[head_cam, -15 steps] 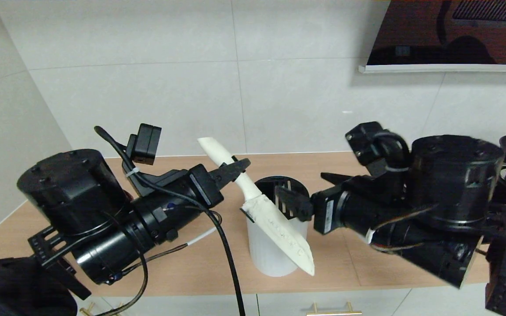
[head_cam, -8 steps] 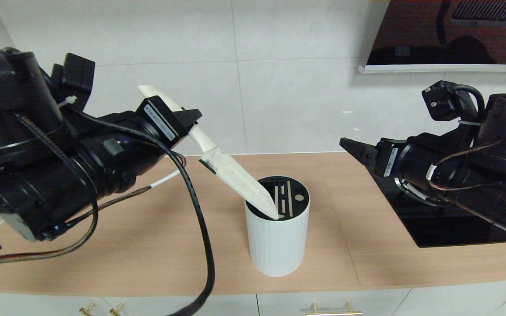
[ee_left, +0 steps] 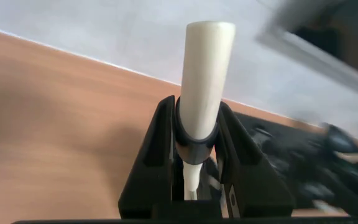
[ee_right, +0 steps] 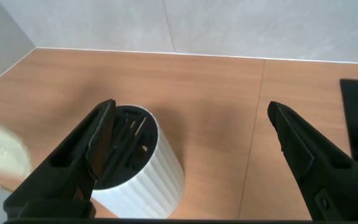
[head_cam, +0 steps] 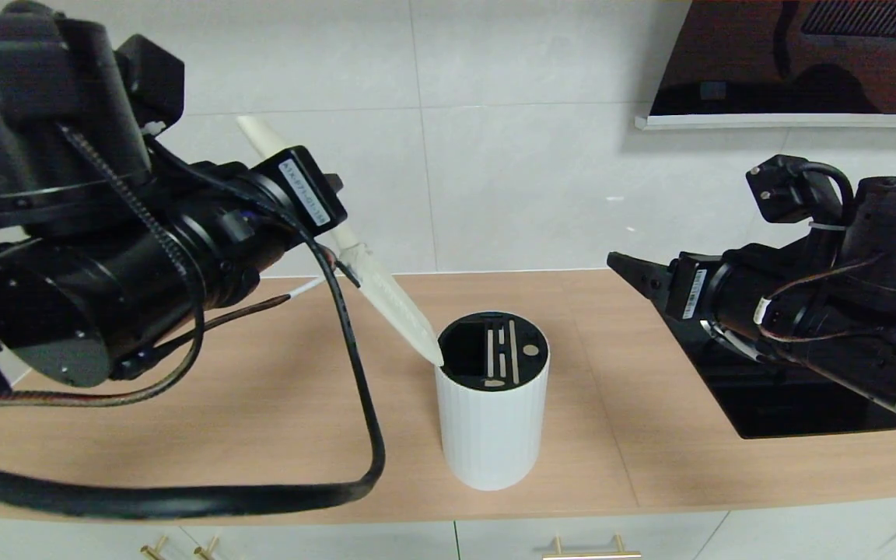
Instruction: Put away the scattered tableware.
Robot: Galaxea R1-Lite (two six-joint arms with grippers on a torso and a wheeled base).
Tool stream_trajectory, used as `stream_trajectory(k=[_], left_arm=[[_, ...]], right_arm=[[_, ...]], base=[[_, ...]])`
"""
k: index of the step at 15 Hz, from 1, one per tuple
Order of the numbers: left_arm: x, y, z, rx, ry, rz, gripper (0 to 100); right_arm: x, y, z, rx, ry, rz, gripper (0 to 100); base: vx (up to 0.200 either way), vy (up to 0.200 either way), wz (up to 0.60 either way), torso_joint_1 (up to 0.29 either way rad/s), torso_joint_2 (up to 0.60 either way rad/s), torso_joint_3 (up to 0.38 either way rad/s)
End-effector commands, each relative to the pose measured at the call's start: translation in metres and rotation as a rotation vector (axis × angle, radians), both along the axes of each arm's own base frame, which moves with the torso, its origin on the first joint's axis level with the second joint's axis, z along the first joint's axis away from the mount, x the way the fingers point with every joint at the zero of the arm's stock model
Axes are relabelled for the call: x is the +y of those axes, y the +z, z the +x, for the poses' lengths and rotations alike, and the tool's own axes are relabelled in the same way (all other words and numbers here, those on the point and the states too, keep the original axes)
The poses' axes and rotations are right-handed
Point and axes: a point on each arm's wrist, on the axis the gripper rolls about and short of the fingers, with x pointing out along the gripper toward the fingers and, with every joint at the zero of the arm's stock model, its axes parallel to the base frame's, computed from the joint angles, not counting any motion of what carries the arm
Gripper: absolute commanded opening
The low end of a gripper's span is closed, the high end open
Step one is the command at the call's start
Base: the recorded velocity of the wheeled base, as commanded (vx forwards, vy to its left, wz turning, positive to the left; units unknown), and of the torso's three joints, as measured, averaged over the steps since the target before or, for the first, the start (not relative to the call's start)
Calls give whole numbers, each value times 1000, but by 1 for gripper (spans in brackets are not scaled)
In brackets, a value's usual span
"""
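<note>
One cream-white knife with a rounded handle [head_cam: 390, 307] hangs at a slant above the light wooden countertop [head_cam: 261, 435]. Its handle is clamped firmly in the left gripper [ee_left: 197, 124], and its tip is at the left rim of the white ribbed cylindrical knife block with a black slotted top [head_cam: 492, 420]. Whether the point touches the rim or merely hovers over it cannot be told. The right gripper [ee_right: 190, 112] hangs well apart on the block's other side, beside the black glass cooktop [head_cam: 767, 404], its jaws spread wide and holding nothing. The step in hand appears to be stowing the knife in the block, with the blade not yet seated. The next move likely calls for tipping the blade more upright, lining it up with one of the narrow slots and lowering it straight down before the grip is released. Pushed in at this slant, it could jam against the rim or nudge the block.
</note>
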Motion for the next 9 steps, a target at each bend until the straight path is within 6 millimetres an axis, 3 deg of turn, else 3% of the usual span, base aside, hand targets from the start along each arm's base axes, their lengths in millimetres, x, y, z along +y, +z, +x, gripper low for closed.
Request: stream_trajectory(k=[1,3,6,7,9], left_arm=[[-31,10,7,-40,6,79,0],[-42,20,-1,-74,9,131,0],[-46,20,-21,-80,50,205,0],[-54,19,-28,-82,17,223,0],[-71,4,-23,-62,-3,244,0]], right_arm=[[0,1,-1,-3,-1,2,100],[0,1,-1,-2,-4,1,100],[0,-4,1,11,-3,-7,100],[2,-6,2,16,-2,-19,100],[3,-11,4,24,0,-40,100]], base=[[0,0,0,0,0,0],[0,0,0,0,0,0],[0,0,0,0,0,0],[0,0,0,0,0,0],[0,0,0,0,0,0]])
